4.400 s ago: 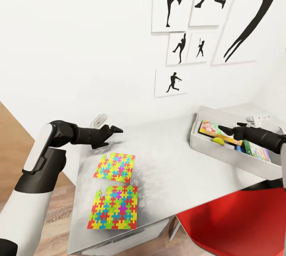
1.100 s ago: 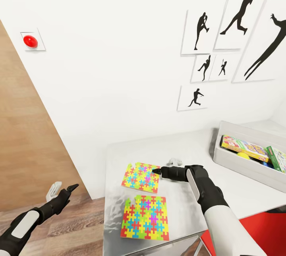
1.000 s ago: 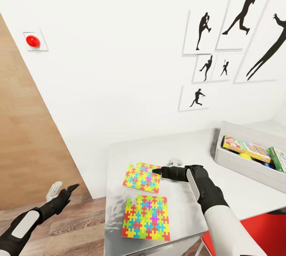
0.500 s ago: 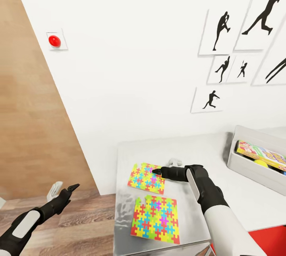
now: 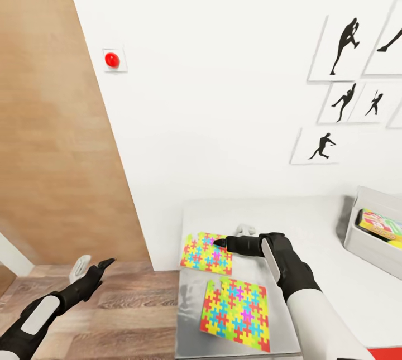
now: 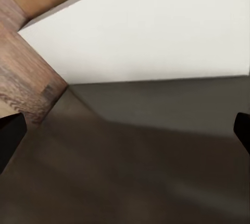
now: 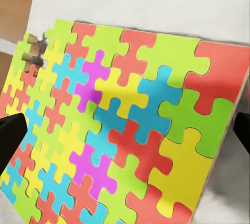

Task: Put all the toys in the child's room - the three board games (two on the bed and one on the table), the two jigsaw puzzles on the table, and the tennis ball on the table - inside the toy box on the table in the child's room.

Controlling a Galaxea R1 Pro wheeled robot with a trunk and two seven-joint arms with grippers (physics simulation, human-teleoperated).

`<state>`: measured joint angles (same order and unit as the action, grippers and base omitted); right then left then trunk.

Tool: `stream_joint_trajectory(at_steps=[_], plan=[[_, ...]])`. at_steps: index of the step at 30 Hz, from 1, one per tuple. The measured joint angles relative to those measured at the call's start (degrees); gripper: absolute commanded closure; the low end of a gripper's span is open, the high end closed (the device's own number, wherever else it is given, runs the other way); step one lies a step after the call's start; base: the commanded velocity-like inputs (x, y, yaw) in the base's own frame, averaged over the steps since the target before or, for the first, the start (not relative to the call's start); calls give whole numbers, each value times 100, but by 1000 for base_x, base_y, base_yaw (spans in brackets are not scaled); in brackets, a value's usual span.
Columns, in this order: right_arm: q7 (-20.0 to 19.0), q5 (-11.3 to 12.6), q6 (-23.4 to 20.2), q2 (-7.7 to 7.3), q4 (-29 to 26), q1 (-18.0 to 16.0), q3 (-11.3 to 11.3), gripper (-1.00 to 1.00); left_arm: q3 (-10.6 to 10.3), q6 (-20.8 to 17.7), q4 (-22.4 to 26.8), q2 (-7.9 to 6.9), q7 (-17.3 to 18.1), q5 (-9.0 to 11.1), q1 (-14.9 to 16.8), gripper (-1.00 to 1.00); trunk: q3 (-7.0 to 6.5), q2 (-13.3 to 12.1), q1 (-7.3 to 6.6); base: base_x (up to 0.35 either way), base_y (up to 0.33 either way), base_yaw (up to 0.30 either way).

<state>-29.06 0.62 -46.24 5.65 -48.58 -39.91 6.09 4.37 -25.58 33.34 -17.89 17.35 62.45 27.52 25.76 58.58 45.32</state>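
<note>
Of two colourful jigsaw puzzles, only the near one lies flat on the white table (image 5: pixel 312 220). The far puzzle (image 5: pixel 204 253) is held near the table's left edge and the near puzzle (image 5: pixel 235 312) by its front edge. My right gripper (image 5: pixel 228 237) holds the far puzzle at its right edge. In the right wrist view that puzzle (image 7: pixel 120 130) spreads between the two dark fingertips (image 7: pixel 10 135). The grey toy box (image 5: pixel 363 248) stands at the far right, with a board game (image 5: pixel 379 225) and the tennis ball (image 5: pixel 397 244) inside. My left gripper (image 5: pixel 92 267) hangs open over the floor, left of the table.
A white wall with black silhouette pictures (image 5: pixel 340 47) rises behind the table. A red button (image 5: pixel 112 60) sits on the wall beside a wooden door panel (image 5: pixel 56 125). Wooden floor (image 5: pixel 134 304) lies left of the table.
The camera has turned left, so table, box and pictures slid right in view. Since 4.4 s ago the right gripper left the toy box for the far puzzle; the left arm dropped beside the table.
</note>
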Motion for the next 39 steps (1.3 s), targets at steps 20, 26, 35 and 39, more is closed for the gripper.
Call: stream_joint_trajectory(at_steps=[20,26,35,39], plan=[[-11,6,-1,-1,23,1,0,-100,0,12,7,38,0,-3,3,-100,-13,0,0,0,0,123],[-11,5,-3,0,25,0,0,-100,0,13,15,37,0,-2,1,-100,-13,0,0,0,0,190],[-17,22,25,-7,36,1,15,-100,-2,98,10,38,3,-4,3,-100,-13,0,0,0,0,43],[-18,41,34,-13,43,1,23,-100,-1,104,8,38,2,-5,4,-100,-13,0,0,0,0,3]])
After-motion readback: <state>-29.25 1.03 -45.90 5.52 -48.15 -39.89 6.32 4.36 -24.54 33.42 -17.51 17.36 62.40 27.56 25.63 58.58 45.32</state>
